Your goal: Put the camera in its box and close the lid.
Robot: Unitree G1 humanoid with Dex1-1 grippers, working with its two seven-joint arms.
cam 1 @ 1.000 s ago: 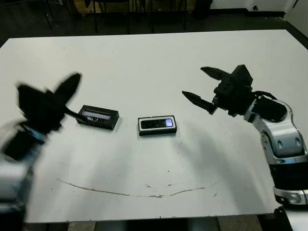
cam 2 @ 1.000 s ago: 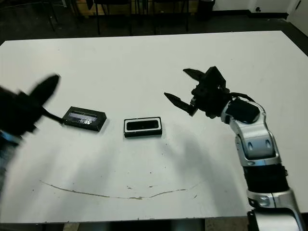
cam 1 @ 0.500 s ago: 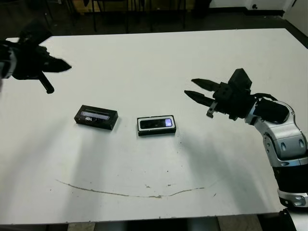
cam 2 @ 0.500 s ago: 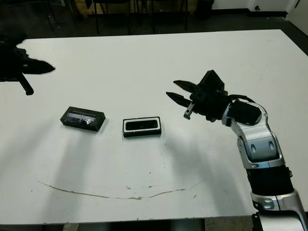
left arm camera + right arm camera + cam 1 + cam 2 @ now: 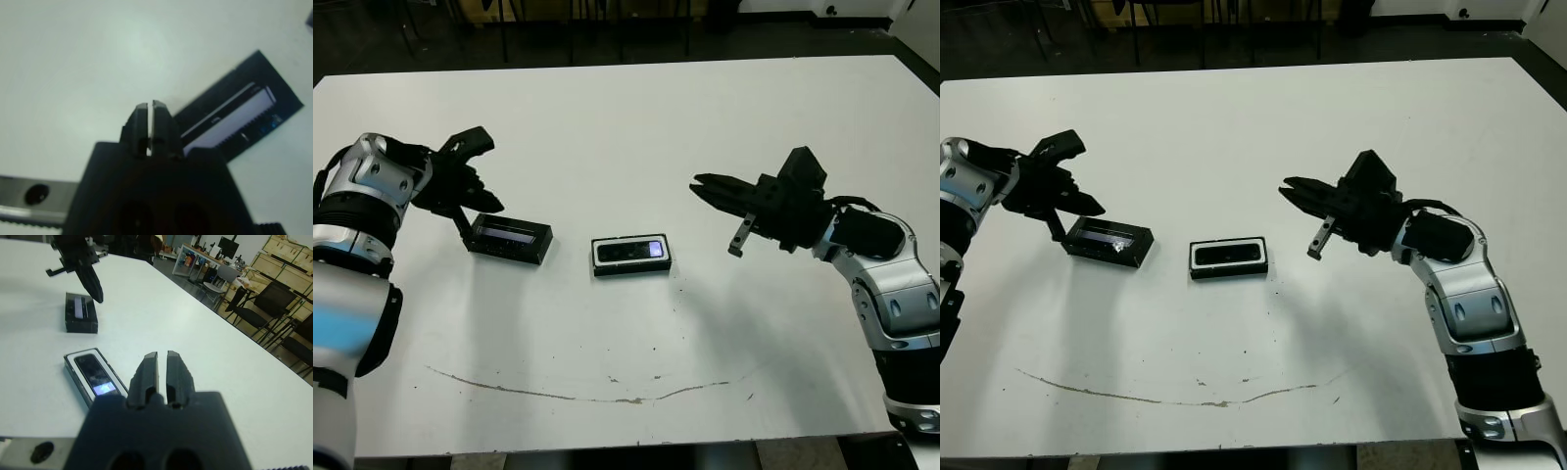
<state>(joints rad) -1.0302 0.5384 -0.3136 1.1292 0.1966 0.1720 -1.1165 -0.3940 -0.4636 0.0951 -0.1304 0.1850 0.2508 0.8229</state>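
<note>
Camera [image 5: 630, 251] in box [image 5: 600, 264], right jaws narrow beside it, left jaws narrow by lid [image 5: 512, 238]

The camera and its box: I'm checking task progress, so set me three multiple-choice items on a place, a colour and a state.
1. Where is the camera?
A. inside the box
B. on the lid
C. on the bare table

2. What colour glows on the camera's screen?
A. red
B. bluish
C. green

3. How is the lid?
A. closed on the box
B. lying on the table apart from the box
C. leaning on the box

Answers:
1 A: the camera lies within the white lining of the box.
2 B: the screen shows a bluish light.
3 B: the lid rests flat on the table, to the box's left.
</note>
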